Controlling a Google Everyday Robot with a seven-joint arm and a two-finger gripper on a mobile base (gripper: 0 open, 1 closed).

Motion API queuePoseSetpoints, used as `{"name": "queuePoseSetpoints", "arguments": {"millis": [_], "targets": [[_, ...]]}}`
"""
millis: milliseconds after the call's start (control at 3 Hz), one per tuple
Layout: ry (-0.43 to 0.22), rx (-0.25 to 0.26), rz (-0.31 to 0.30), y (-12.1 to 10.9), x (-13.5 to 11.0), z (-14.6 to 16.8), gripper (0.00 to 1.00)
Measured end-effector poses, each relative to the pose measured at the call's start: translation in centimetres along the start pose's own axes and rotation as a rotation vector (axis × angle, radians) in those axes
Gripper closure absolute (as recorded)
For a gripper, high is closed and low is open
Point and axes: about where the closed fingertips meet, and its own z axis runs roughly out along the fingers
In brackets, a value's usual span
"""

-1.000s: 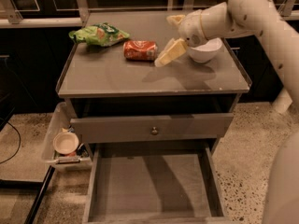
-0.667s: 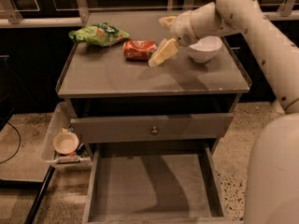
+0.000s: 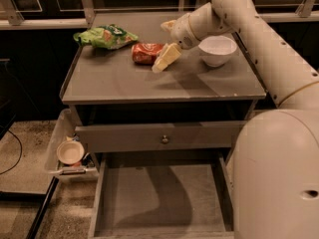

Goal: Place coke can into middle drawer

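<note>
Two fingers (image 3: 168, 58) of our gripper (image 3: 167, 41) stand apart over the cabinet top, just beside the coke can (image 3: 146, 53), which lies on its side. Below, the middle drawer (image 3: 159, 195) stands open.

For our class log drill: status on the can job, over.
Open gripper at coke can, cabinet top; can on its side, unlifted. Below, middle drawer open, bare. Nearby chip bag, white bowl not blocking.
</note>
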Motion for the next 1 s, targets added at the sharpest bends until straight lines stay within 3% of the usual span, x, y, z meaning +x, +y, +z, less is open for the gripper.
{"name": "queuePoseSetpoints", "arguments": {"millis": [667, 1000], "targets": [[0.015, -0.032, 0.016, -0.15, 0.98, 1.44, 0.00], [0.015, -0.032, 0.016, -0.15, 0.98, 1.44, 0.18]]}}
